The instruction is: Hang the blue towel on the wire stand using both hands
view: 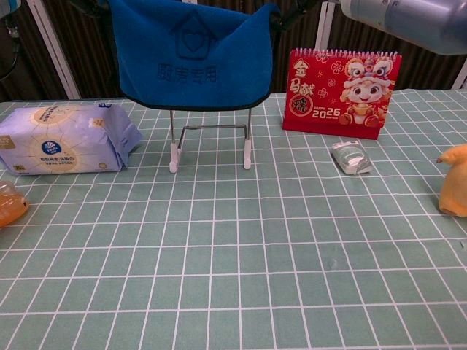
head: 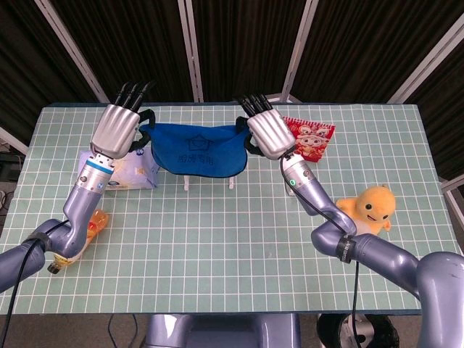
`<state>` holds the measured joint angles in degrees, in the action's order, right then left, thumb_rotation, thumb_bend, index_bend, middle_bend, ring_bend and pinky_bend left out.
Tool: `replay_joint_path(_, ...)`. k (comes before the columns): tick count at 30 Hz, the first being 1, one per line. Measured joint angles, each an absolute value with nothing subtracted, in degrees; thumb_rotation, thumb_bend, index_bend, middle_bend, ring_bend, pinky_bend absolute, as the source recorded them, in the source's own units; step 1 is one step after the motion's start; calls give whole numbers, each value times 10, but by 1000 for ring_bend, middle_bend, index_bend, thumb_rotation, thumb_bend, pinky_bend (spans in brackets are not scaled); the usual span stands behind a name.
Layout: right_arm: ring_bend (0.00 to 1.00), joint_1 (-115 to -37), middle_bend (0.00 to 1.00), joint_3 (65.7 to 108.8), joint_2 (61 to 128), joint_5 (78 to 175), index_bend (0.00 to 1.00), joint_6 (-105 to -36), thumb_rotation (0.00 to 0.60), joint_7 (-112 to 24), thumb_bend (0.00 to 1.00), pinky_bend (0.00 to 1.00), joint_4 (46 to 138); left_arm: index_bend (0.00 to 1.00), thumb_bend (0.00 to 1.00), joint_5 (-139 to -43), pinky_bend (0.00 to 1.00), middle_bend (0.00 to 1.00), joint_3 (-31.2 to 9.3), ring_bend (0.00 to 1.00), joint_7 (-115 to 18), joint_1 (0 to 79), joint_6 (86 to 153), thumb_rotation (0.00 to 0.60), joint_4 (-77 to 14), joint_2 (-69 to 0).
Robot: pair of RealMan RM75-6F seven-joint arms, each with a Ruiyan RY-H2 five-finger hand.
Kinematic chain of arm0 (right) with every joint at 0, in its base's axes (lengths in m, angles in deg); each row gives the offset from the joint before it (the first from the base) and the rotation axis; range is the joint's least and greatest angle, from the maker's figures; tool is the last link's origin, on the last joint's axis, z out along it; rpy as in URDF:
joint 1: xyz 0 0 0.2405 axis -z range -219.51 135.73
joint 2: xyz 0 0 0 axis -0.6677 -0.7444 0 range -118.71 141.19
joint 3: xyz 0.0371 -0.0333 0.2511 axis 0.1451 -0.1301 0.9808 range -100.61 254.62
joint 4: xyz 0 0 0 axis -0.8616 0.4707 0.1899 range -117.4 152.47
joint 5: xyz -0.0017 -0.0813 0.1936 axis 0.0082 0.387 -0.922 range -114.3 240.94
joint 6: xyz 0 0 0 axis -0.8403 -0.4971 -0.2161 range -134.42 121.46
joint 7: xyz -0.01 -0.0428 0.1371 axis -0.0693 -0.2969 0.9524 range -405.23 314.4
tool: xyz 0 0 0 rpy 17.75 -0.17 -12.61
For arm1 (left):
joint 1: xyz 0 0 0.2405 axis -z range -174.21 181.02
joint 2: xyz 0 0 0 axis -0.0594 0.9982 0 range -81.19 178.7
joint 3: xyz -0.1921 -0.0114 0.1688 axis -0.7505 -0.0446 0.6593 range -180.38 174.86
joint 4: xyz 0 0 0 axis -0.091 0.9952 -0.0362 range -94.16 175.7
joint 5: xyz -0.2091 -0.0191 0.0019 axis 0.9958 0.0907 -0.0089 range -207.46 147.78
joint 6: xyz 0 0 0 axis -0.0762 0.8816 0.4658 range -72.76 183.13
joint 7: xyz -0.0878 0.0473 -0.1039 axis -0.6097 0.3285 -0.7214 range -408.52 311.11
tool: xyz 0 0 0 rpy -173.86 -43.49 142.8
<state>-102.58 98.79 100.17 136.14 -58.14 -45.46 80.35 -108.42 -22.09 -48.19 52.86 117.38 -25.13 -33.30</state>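
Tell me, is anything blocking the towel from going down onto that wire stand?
Nothing visible does. The blue towel, held by the left hand and right hand, hangs over the wire stand, with only open air between.

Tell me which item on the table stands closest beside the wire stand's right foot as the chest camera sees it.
The red 2026 desk calendar, upright just right of the wire stand. The small clear packet and the tissue pack lie farther off.

Blue towel (head: 196, 151) stretched between left robot hand (head: 118, 129) and right robot hand (head: 268, 135) — above wire stand (head: 209, 181).
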Motion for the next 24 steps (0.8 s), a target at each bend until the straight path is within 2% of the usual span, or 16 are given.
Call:
replay_joint_path(11, 0, -1026, 86, 952, 1063, 1368, 628, -564, 600, -412, 548, 0, 687, 872, 471, -1080, 0, 0, -191, 0, -554, 532, 1155, 600, -152, -400)
replay_joint_path(20, 0, -1023, 87, 935, 1086, 1381, 628, -554, 600, -363, 546, 0, 625, 871, 471, -1081, 0, 0, -175, 0, -587, 539, 1140, 600, -96, -434)
replay_joint_path(24, 0, -1023, 86, 929, 1095, 1386, 628, -551, 600, -349, 545, 0, 608, 825, 471, -1082, 0, 0, -167, 0, -592, 539, 1132, 600, -88, -440)
